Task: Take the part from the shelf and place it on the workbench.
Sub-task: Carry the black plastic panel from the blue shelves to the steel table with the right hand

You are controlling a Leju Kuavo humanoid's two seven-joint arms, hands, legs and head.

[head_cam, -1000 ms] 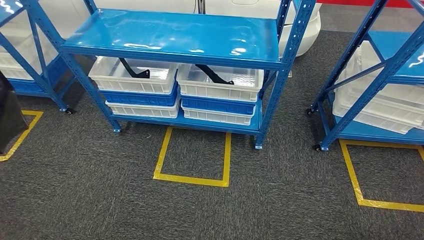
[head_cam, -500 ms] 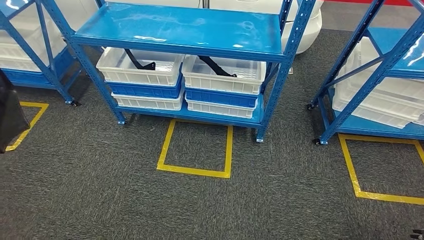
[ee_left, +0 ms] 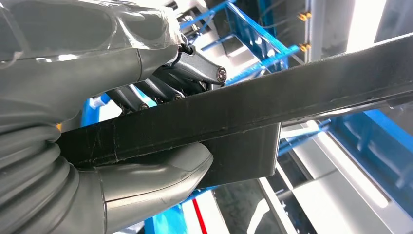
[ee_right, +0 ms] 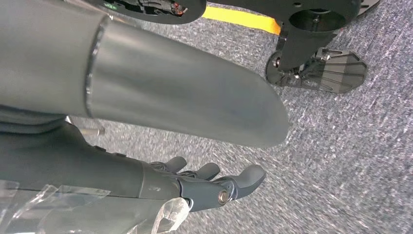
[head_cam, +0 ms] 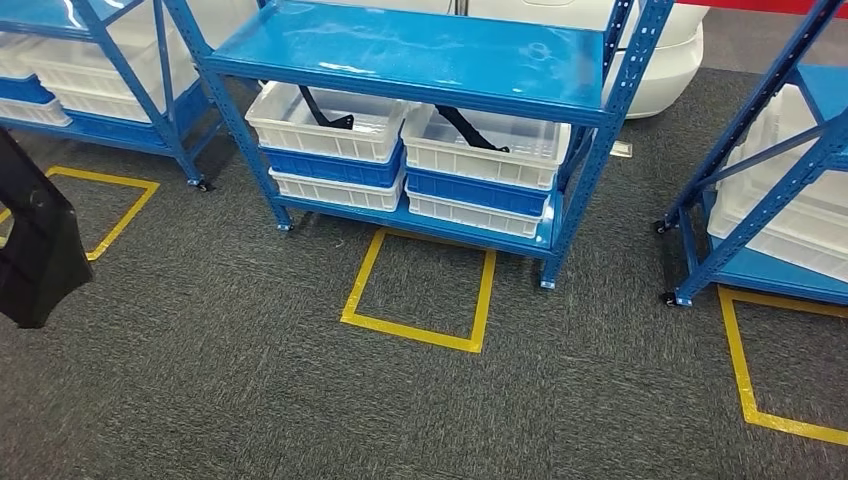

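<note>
A long black part (ee_left: 272, 102) lies across my left hand (ee_left: 141, 63), gripped between the thumb (ee_left: 156, 175) and the dark fingers (ee_left: 185, 73). The same black part (head_cam: 35, 250) juts in at the head view's left edge, above the carpet. My right hand (ee_right: 204, 187) hangs over the grey carpet, its fingers apart and holding nothing. Straight ahead stands the blue shelf (head_cam: 420, 50), with two white bins (head_cam: 325, 135) (head_cam: 490, 150) under its top board. Each bin holds another black part (head_cam: 325, 108) (head_cam: 465, 128).
A yellow taped square (head_cam: 420, 290) marks the carpet in front of the middle shelf. More blue shelves with white bins stand at the left (head_cam: 90, 90) and right (head_cam: 770, 200), each with yellow floor tape. A white rounded body (head_cam: 670, 60) sits behind the shelves.
The whole head picture has shifted to the right, so the camera has turned. The held black part now reaches further into the frame at the left edge.
</note>
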